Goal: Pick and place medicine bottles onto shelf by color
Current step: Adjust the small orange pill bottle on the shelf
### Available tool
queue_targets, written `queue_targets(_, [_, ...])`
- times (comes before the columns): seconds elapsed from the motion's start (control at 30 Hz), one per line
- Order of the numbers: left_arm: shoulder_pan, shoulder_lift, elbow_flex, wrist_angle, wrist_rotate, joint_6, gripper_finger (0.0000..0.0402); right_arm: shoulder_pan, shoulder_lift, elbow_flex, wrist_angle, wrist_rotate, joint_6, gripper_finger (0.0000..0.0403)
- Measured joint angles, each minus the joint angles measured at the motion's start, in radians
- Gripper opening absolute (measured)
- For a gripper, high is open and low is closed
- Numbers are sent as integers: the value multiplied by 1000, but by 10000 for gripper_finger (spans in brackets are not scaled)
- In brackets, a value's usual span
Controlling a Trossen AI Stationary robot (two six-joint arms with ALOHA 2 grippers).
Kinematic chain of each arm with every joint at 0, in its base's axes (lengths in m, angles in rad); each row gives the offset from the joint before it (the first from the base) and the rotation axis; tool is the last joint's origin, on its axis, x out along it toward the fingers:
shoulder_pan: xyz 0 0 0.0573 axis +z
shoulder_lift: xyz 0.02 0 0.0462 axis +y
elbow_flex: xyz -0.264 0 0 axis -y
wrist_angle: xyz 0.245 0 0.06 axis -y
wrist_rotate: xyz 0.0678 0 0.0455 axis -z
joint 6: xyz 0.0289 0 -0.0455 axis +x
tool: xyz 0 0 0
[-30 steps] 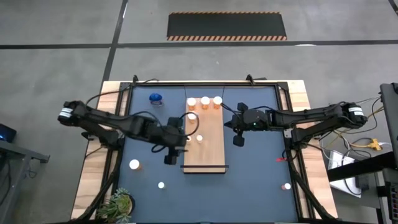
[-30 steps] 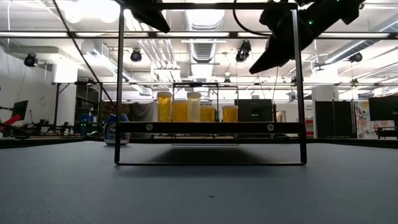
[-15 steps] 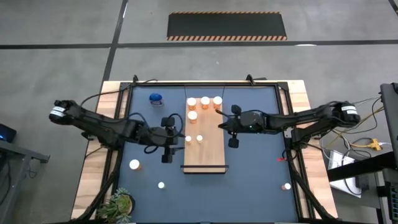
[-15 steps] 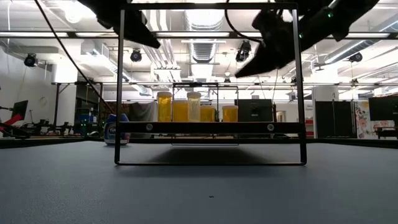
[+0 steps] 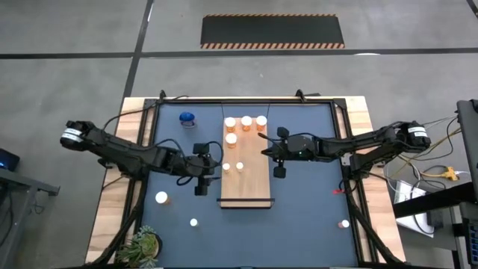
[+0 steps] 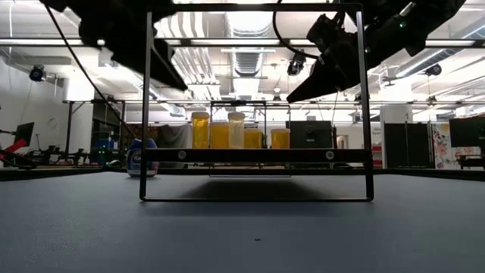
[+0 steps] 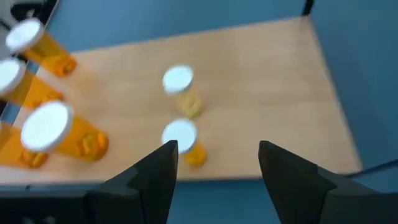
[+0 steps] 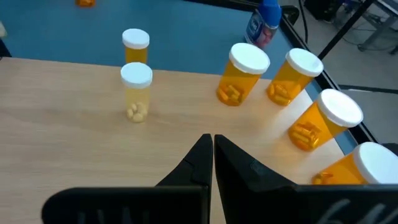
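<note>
The shelf (image 5: 250,175) is a light wooden board on a black frame (image 6: 144,152), standing mid-table. Several large orange medicine bottles (image 5: 246,121) with white caps stand upright at its far end, and two small ones (image 5: 240,166) (image 7: 183,139) at its middle. A blue bottle (image 5: 187,118) stands on the table at the far left. My left gripper (image 5: 215,167) (image 7: 217,155) hangs open at the shelf's left edge, pointing at the two small bottles and touching nothing. Above the shelf's right edge, my right gripper (image 5: 264,143) (image 8: 212,146) hovers shut and empty.
Loose white-capped bottles stand on the dark table at the near left (image 5: 160,198), the near middle (image 5: 193,222) and the near right (image 5: 344,223). A green plant (image 5: 143,245) sits at the near left corner. Cables run along the table's wooden border.
My left gripper has sunk and drawn back toward the table's left edge, from over the shelf to its left edge, still open. My right gripper has tipped down a little and edged left over the shelf. No bottle has moved.
</note>
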Motion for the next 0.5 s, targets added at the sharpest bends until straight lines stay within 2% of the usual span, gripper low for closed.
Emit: queue_targets(0.5, [47, 6, -63, 80, 3, 3, 207, 0, 0, 0, 4, 7, 0, 9])
